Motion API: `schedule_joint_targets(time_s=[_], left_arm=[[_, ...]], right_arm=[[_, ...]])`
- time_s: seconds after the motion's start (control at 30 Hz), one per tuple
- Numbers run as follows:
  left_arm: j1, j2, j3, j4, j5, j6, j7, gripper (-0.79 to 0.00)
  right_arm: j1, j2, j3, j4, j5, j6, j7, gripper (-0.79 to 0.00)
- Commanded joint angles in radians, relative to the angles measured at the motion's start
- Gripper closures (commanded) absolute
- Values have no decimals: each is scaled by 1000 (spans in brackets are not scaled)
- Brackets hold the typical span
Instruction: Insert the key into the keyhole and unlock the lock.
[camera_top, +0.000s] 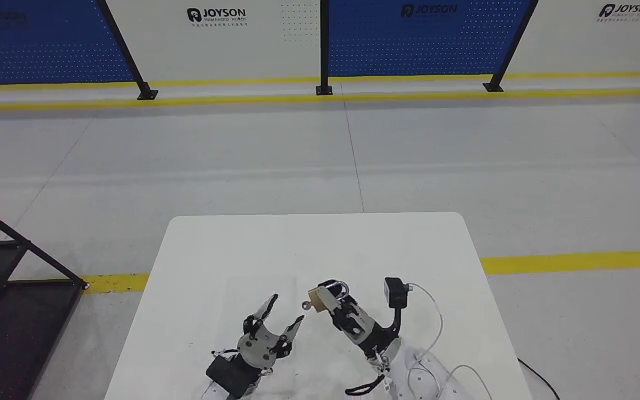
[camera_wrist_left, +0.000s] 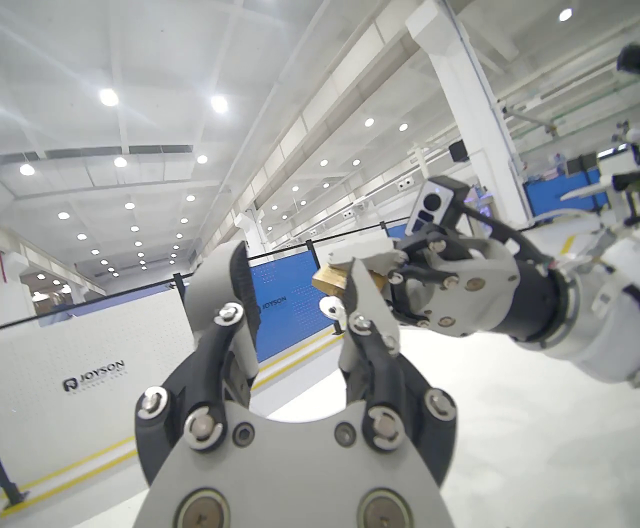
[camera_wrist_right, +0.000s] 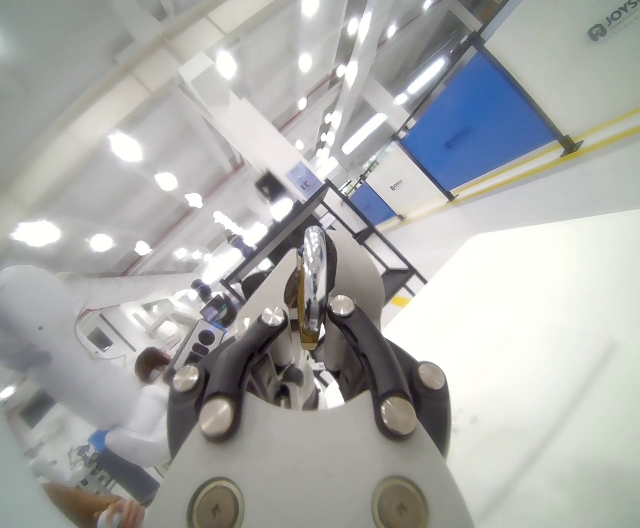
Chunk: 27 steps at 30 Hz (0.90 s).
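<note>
A brass padlock (camera_top: 320, 298) with a chrome shackle is held above the white table (camera_top: 300, 245), near its middle. My right gripper (camera_top: 325, 301) is shut on it. In the right wrist view the shackle (camera_wrist_right: 315, 265) and a strip of the brass body (camera_wrist_right: 301, 305) stand between the fingers. My left gripper (camera_top: 284, 310) hangs just left of the lock, open, with nothing between its fingers. In the left wrist view its fingers (camera_wrist_left: 239, 280) spread wide, and the padlock (camera_wrist_left: 327, 281) in the right gripper (camera_wrist_left: 352, 265) sits just beyond one fingertip.
White cables (camera_top: 435, 340) trail over the table's front right corner. A black frame (camera_top: 35, 260) stands on the floor left of the table. Blue and white barrier panels (camera_top: 420, 35) line the far side of the floor.
</note>
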Motion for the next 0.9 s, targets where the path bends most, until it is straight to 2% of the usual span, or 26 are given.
schedule_joint_targets(time_s=[0.0,0.13,0.27,0.33,0.47,0.63,0.67,0.7,0.77,0.8,0.87], left_arm=[[32,12,-51,-26,-42,-86,-7,-785],[108,40,-178,-81,-106,-224,-74,-785],[177,58,-318,-127,-138,-230,-125,-785],[206,64,-365,-136,-158,-244,-151,-785],[236,70,-429,-138,-173,-251,-197,-785],[248,71,-445,-136,-184,-259,-210,-785],[248,71,-445,-136,-184,-259,-210,-785],[248,71,-445,-136,-184,-259,-210,-785],[248,71,-445,-136,-184,-259,-210,-785],[248,71,-445,-136,-184,-259,-210,-785],[248,71,-445,-136,-184,-259,-210,-785]], right_arm=[[7,0,3,14,-6,37,11,0],[50,-5,-23,50,-17,163,118,0],[126,-17,-109,102,-29,263,338,0],[157,-29,-157,119,-71,334,376,0],[226,-60,-265,161,-136,452,468,0],[296,-99,-351,226,-175,568,480,-3],[303,-106,-365,239,-175,576,477,-175],[314,-112,-376,251,-179,583,485,-209],[329,-121,-393,272,-190,602,495,-369],[336,-125,-401,279,-193,607,503,-680],[345,-130,-412,290,-205,617,513,-785]])
